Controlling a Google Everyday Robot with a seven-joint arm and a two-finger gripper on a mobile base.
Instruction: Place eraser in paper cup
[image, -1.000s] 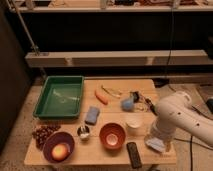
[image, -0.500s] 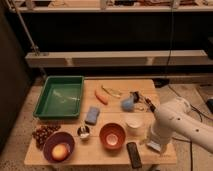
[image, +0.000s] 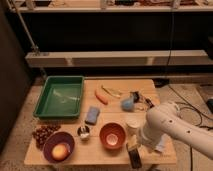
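Eraser (image: 135, 158), a small flat black block, lies at the front edge of the wooden table (image: 100, 156), just to the right of the orange bowl (image: 112, 136) and in front of the paper cup (image: 133, 124). That cup stands upright, a small plain white one, close behind the block and beside the bowl's right rim.

The gripper (image: 133, 147) is down low at the end of the bulky white arm (image: 167, 126), which reaches in from the right. It sits right over the rear end of the black block, between the block and the white cup. Whether it is spread or pinching cannot be told, and neither can whether it touches the block.

To the left of the orange bowl stands a small shiny metal cup (image: 83, 131). Further left, a purple bowl (image: 58, 146) holds a round orange fruit, with a cluster of dark brown pieces (image: 43, 133) behind it. A green tray (image: 60, 96) fills the rear left of the table, and a blue sponge (image: 92, 114) lies just to its right. A carrot (image: 101, 96) lies near the back, and a light blue object (image: 128, 104) sits behind the white cup.
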